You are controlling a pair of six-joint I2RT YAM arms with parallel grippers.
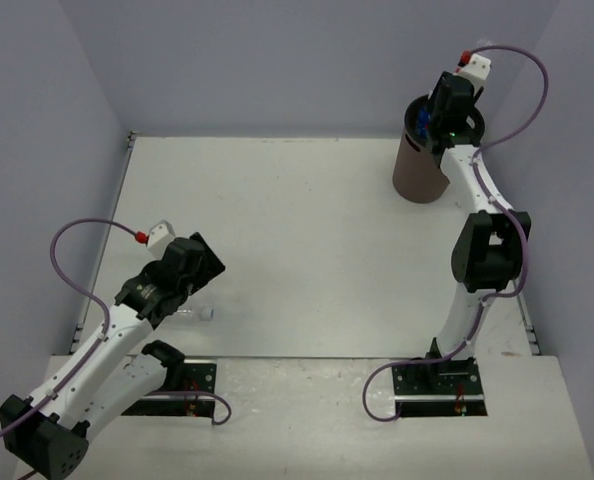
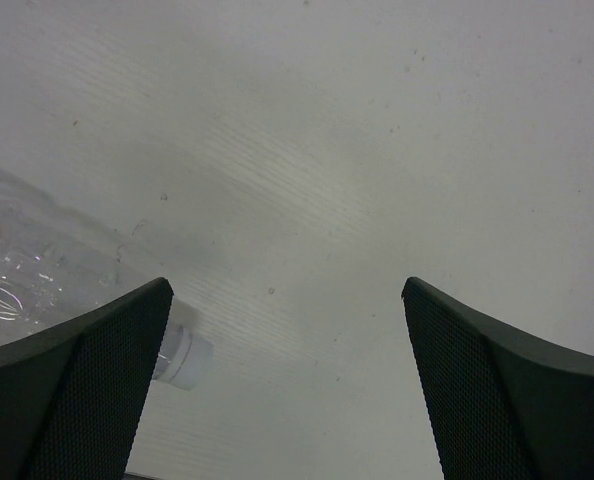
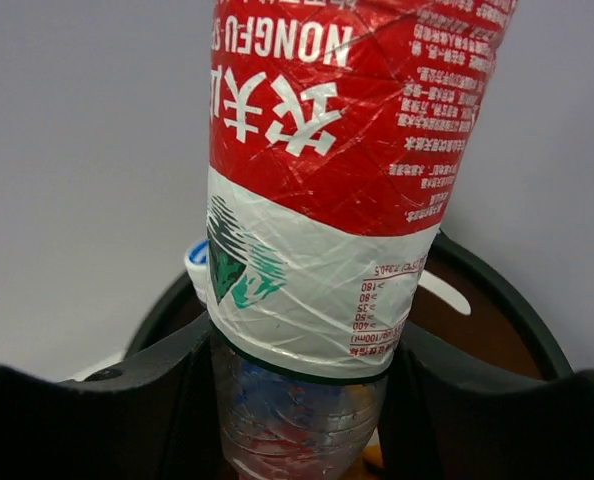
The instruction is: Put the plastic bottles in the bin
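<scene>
Bottles: one over bin, one on surface

Right end effector (image 3: 299, 400) is clamped on the red-label bottle (image 3: 327, 180) above the brown bin (image 1: 417, 178), not yet released. Left end effector (image 2: 287, 385) gapes empty beside a clear white-capped bottle (image 2: 37, 275) lying on the surface (image 1: 307, 250). Probably near the end.

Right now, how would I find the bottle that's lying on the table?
Look at the table's near left side, where the left arm reaches out. By its open gripper a bottle lies on its side. It is clear with a white cap, unlike the red-label bottle the right gripper holds over the brown bin.
</scene>
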